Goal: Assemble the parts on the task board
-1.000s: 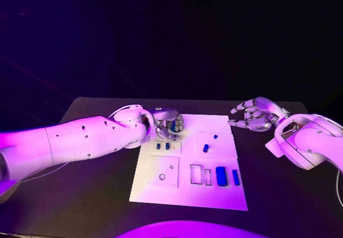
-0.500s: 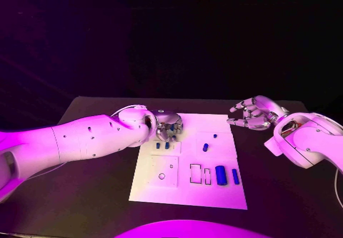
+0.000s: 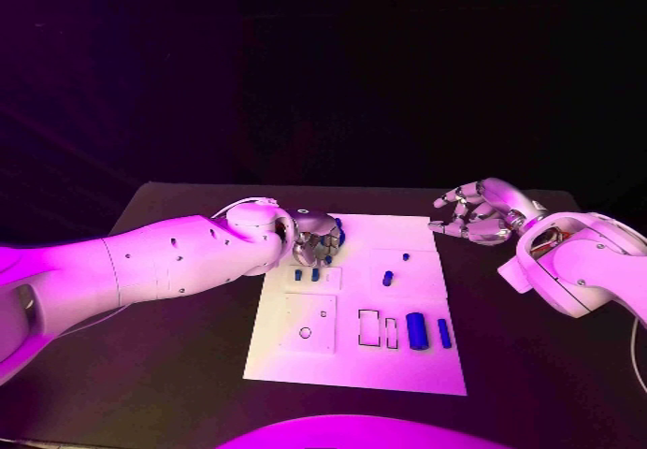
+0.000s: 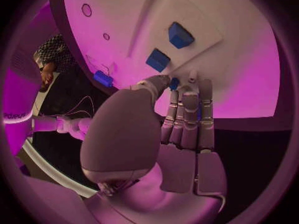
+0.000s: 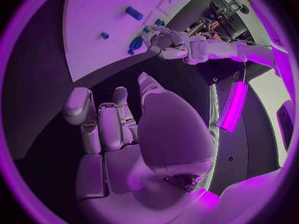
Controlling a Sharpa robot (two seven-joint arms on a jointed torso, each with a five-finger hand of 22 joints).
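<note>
The left hand (image 3: 318, 239) reaches around a small blue part (image 5: 136, 44) with its fingertips, likely light, stiff and slippery; right hand (image 3: 475, 217) hangs open.

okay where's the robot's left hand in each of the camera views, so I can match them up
Head view: the left hand is at the far left corner of the task board.
Left wrist view: the left hand rises mid-circle, fingertips at the board's edge beside a small blue part.
Right wrist view: the left hand reaches the board's edge, a blue part at its fingers.
Shared landmark: the white task board.
</note>
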